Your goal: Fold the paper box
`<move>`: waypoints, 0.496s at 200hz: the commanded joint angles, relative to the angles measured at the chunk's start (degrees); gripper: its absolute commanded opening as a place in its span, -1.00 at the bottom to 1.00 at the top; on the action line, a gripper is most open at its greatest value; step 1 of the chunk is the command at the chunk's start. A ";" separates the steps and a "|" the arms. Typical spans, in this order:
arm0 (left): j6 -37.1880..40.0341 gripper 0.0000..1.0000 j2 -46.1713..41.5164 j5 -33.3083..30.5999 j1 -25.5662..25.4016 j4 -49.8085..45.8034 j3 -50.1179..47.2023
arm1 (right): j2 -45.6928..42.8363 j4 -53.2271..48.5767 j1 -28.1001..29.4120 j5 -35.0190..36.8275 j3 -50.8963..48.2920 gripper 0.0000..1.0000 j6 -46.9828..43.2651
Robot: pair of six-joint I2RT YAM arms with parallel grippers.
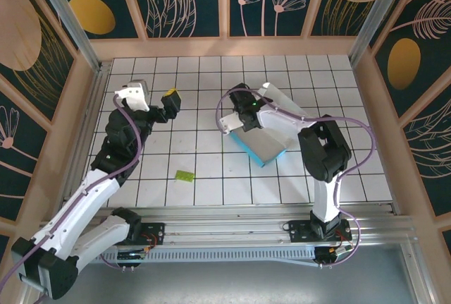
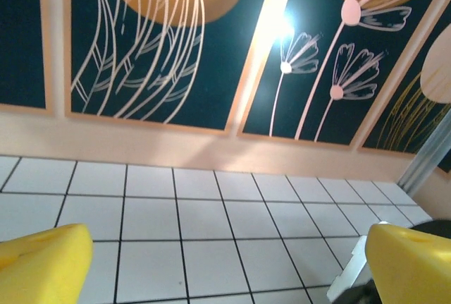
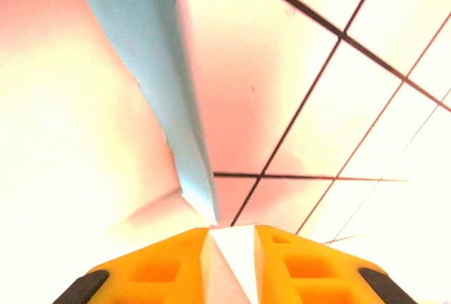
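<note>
Right gripper (image 3: 231, 233) opening on paper box (image 3: 151, 71)

Robot test booth: white tiled tabletop (image 1: 211, 191), floral wall panels (image 1: 183, 1), aluminium mounting rail (image 1: 232, 221) in front.

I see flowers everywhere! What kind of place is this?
Probably a small robot test booth: a left arm and right arm bolted to a rail, a white tiled table, flower-painted walls closing it in.

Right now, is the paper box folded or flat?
Partly folded: a side of the paper box stands raised; the right gripper is opening around a white flap.
</note>
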 commanded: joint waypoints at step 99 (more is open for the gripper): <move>3.70 0.78 20.85 17.39 -3.61 -10.73 12.73 | -25.13 -0.71 2.50 -7.46 -9.15 -0.20 80.33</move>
